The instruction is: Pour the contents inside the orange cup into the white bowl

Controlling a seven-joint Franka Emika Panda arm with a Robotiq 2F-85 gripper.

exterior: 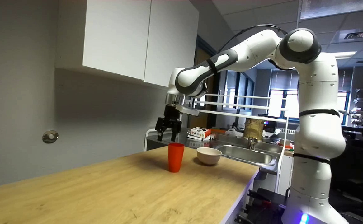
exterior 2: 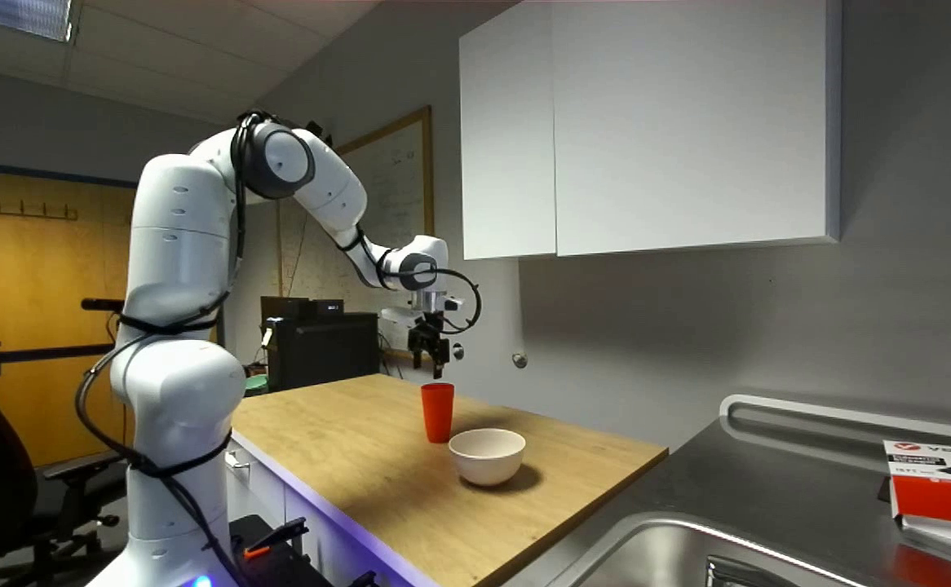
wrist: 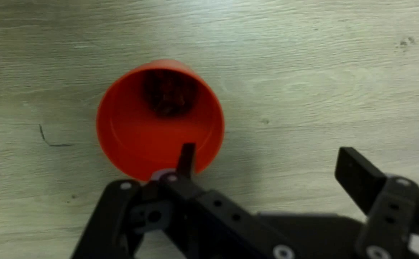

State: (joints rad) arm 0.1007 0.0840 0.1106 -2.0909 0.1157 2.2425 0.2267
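Ready to Grasp, Not Yet Holding

The white robot arm (exterior: 318,96) reaches over the wood-toned surface (exterior: 122,186), its far end pointing down. On that surface the white bowl (exterior 2: 488,466) sits near the orange cup (exterior: 175,158), with a gap between them. The cup stands upright and narrows toward its base. It should prove light and fairly stiff, though the thin wall may give under a hard squeeze and the smooth plastic could slip. The best hold is likely on opposite sides, a little below the rim, where the flare should keep it from sliding through. The fingers (wrist: 358,176) hang above the cup, spread well apart with nothing between them. In the wrist view one overlaps the cup's rim while the gap lies off to the side, so they need shifting to straddle it before descending. Deep inside the cup lie small dark contents (wrist: 170,96), too shadowed to name; they will probably tumble loosely once it tips.
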